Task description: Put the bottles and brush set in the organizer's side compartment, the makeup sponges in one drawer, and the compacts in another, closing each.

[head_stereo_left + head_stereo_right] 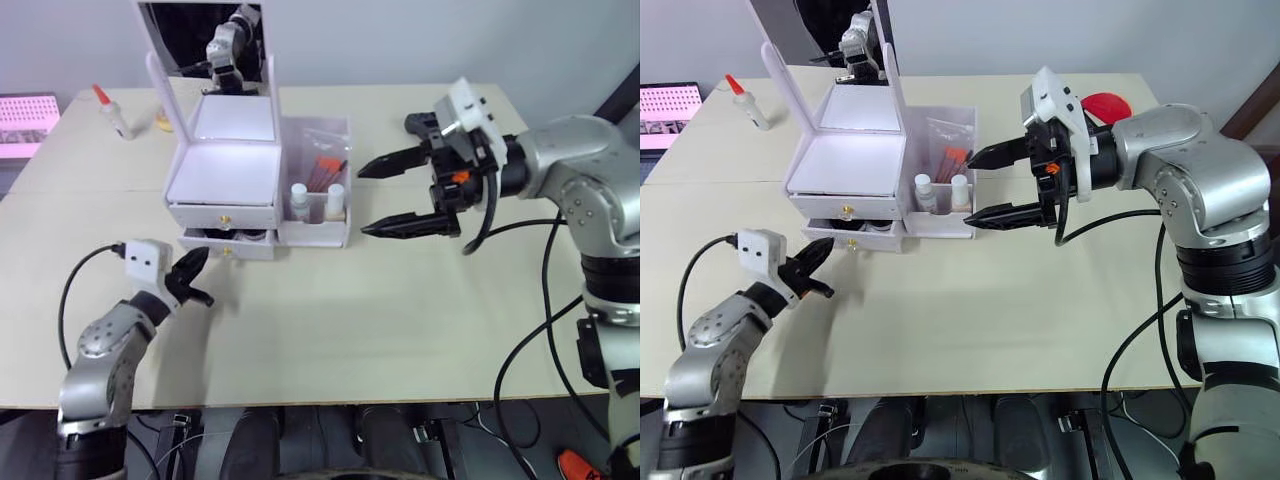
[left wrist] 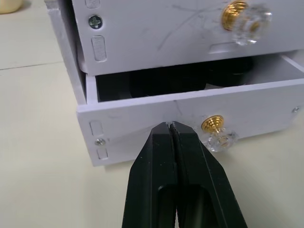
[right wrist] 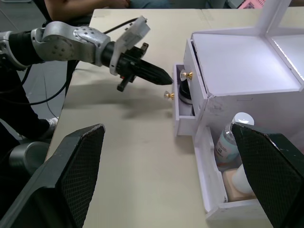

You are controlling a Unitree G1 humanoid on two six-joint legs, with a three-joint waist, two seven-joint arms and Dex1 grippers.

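The lower drawer (image 2: 190, 118) of the white organizer (image 1: 225, 175) sticks out a little, with dark compacts (image 2: 166, 80) inside. The left gripper (image 2: 173, 130) is pinched tight with nothing in it, its tip touching the drawer front just beside the gold knob (image 2: 212, 124). If it pushes off-center, the drawer may jam or the organizer may slide away. The right gripper (image 1: 400, 195) hangs wide apart near the side compartment, where the bottles (image 1: 317, 198) stand.

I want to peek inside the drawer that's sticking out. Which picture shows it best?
The left wrist view: the white lower drawer with the gold knob sits close, ajar, dark round things inside. The eye views show it small under the white plastic organizer; the right wrist view shows it side-on.
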